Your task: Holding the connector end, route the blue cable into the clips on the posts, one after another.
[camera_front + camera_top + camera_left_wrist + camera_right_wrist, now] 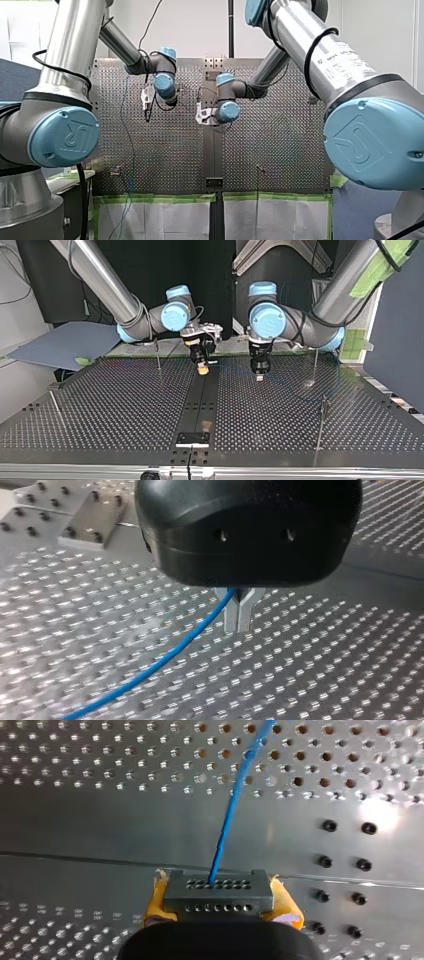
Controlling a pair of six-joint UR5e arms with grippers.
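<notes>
Two holds: right gripper [220, 904] clamps connector [218, 892], left gripper [239, 616] pinches blue cable [165, 661].

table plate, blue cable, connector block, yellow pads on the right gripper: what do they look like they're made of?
Table: metal, likely aluminium or steel, brushed and glossy; sharp glints around the holes.
Blue cable: smooth plastic-looking jacket; bends in a soft curve.
Connector: matte dark grey, probably moulded plastic; rows of small holes.
Yellow pads: soft-looking, foam or rubber; frayed edges.

"UR" logo on blue joint cap [64, 136]
</notes>
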